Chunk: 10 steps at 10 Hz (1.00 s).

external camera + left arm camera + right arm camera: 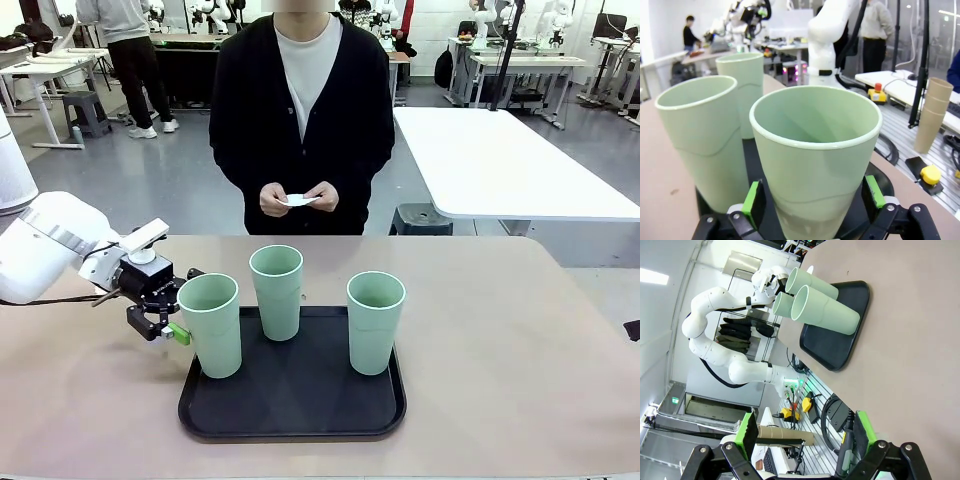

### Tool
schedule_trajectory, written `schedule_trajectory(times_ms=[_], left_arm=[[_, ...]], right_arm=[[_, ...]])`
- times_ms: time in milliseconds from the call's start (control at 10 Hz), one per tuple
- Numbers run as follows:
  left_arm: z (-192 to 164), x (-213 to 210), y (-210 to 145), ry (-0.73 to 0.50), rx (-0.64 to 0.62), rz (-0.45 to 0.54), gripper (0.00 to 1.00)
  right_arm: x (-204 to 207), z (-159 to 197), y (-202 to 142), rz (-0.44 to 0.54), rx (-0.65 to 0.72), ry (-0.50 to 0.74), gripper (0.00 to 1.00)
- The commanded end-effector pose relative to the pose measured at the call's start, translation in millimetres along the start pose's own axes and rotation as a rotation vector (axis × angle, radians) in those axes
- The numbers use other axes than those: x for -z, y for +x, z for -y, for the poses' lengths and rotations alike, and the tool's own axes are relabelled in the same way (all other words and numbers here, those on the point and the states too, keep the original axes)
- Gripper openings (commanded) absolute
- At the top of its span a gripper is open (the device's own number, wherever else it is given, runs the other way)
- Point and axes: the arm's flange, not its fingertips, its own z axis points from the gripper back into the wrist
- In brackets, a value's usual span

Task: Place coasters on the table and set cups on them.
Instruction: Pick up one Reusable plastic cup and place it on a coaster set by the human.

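Left gripper (pixel 178 312) stands at the left cup (pixel 211 325), at the left edge of the black tray (pixel 300 415), its jaws spread wide. In the left wrist view this gripper (pixel 813 197) straddles the lower half of the cup (pixel 815 150), with a green pad just beside each wall; whether the pads touch the plastic yet I cannot tell. Right gripper (pixel 804 432) hangs out past the right edge of the table (pixel 520 340), its jaws also spread and with nothing between them.

All three mint-green cups are upright on the tray: the left one, the middle cup (pixel 277 292) nearer the tray's far edge, and the right cup (pixel 375 322) near its right edge. No coaster lies on the table. At the far edge the person holds a small white coaster (pixel 298 201) between both hands (pixel 273 198).

The tumbler looks light and stiff, thin-walled and matte, so a modest squeeze should carry it, while a hard one might flex the wall. It tapers toward the base, so with a grip low down the cup would wedge between the pads if it slid down. It is tall and would tip easily if nudged. Taking it across the body around mid-height seems best. A neighbouring cup (pixel 705 145) stands near one finger, so lifting straight up looks safer.
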Motion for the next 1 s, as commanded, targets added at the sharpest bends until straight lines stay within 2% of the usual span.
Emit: schedule_trajectory(times_ms=[0, 900], left_arm=[[-6.5, 0.6, -6.2, -0.03, 0.005, -0.021, 1.0], [-14.0, 23.0, -23.0, -0.112, -0.025, -0.016, 1.0]], right_arm=[[-0.6, 0.3, 0.7, 0.005, -0.014, 0.003, 1.0], [-0.6, 0.3, 0.7, 0.005, -0.014, 0.003, 1.0]])
